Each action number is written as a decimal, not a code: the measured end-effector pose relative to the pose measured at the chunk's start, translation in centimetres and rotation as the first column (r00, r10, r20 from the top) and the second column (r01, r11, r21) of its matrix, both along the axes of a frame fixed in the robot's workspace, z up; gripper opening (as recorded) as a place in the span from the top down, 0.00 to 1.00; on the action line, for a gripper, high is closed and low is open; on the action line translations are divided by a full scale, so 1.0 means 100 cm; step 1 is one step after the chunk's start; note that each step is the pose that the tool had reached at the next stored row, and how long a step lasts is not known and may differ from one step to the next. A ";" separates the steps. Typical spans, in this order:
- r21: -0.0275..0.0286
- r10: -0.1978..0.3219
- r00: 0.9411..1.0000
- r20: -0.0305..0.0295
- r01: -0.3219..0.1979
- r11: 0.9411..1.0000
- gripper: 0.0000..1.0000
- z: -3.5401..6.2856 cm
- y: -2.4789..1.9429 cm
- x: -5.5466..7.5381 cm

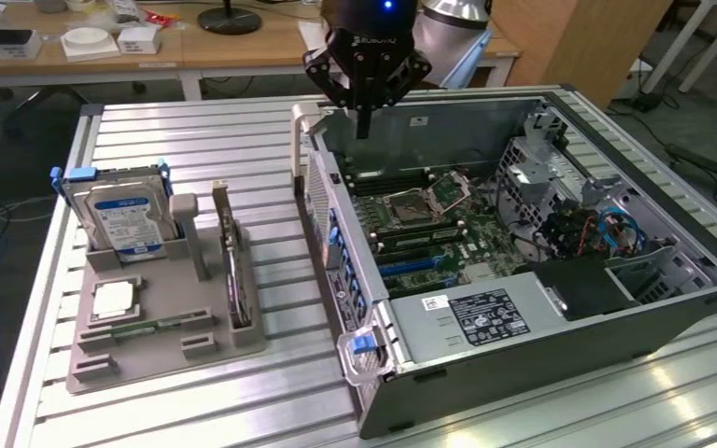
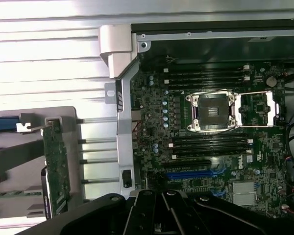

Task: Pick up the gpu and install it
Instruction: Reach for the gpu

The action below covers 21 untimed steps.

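The gpu (image 1: 228, 259) stands on its long edge in a slot of the grey holder tray (image 1: 147, 359), at the exterior view's left of the open computer case (image 1: 521, 308). In the wrist view the gpu (image 2: 56, 164) shows as a green board edge in that tray. My gripper (image 1: 361, 126) hangs above the far corner of the case, over the motherboard (image 1: 440, 224), well apart from the gpu. Its fingers are shut with nothing between them. The gripper's black body (image 2: 161, 215) shows in the wrist view, with the motherboard's blue slot (image 2: 196, 174) near it.
A silver hard drive with a blue-white label (image 1: 119, 210) stands at the tray's far end. A processor chip (image 1: 112, 299) and a narrow memory stick (image 1: 147, 327) lie in the tray. The case's handle (image 1: 299, 131) and side wall (image 1: 333, 243) rise between the tray and the motherboard.
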<state>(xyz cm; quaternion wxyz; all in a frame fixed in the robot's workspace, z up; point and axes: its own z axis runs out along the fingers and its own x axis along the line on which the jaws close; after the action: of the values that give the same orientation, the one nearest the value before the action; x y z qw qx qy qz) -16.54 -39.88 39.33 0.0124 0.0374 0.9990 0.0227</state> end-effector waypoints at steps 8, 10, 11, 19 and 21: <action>0.000 0.000 1.000 0.000 0.000 1.000 0.90 0.0000 0.0000 -0.014; 0.000 0.000 1.000 0.000 0.000 1.000 0.90 0.0000 0.0000 -0.016; 0.000 0.000 1.000 0.000 0.000 1.000 0.90 0.0000 0.0000 -0.017; 0.000 0.000 1.000 0.000 0.000 1.000 0.90 0.0000 0.0000 -0.026; 0.000 0.000 1.000 0.000 0.000 1.000 0.90 0.0000 0.0000 -0.029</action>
<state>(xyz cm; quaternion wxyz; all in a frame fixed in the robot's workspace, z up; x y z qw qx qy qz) -19.41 -39.89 39.33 0.0125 0.0374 0.9990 0.0227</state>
